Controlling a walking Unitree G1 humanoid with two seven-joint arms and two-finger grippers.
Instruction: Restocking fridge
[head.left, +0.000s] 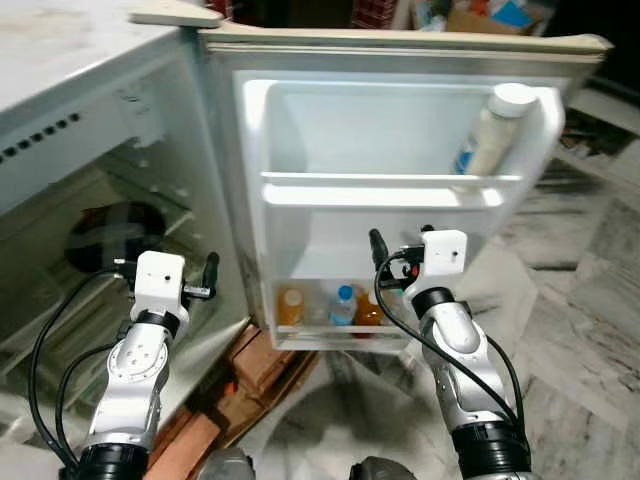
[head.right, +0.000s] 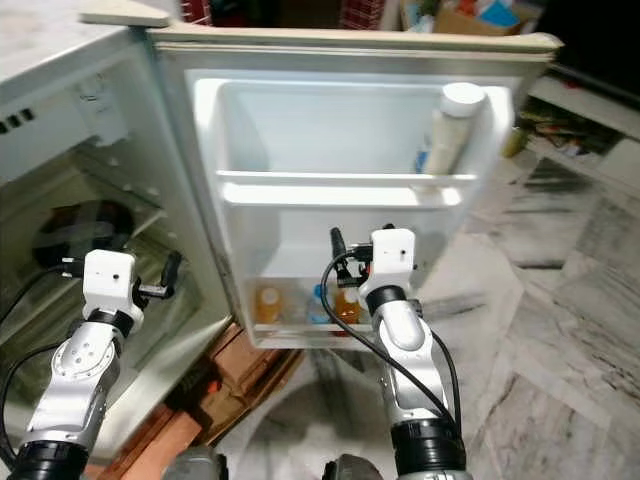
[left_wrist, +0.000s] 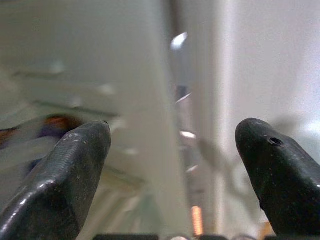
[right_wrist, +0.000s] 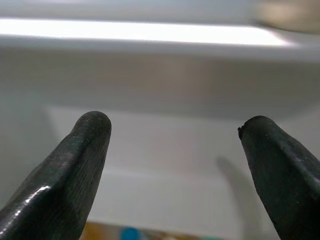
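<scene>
The fridge (head.left: 90, 110) stands open on my left, and its door (head.left: 400, 60) is swung out facing me. On the door's upper shelf (head.left: 390, 185) a white bottle (head.left: 492, 135) with a white cap leans at the right end. The lower door shelf (head.left: 335, 338) holds two orange bottles (head.left: 291, 305) and a blue-capped bottle (head.left: 343, 303) between them. My right gripper (head.left: 403, 240) is open and holds nothing, raised in front of the door between the two shelves. My left gripper (head.left: 165, 260) is open too, held at the fridge's opening beside the door hinge.
Inside the fridge a dark round pot (head.left: 112, 232) sits on a wire shelf. Brown cardboard pieces (head.left: 255, 370) lie on the floor under the door. Marble floor (head.left: 590, 330) spreads to the right. Boxes and clutter (head.left: 480, 15) stand behind the door.
</scene>
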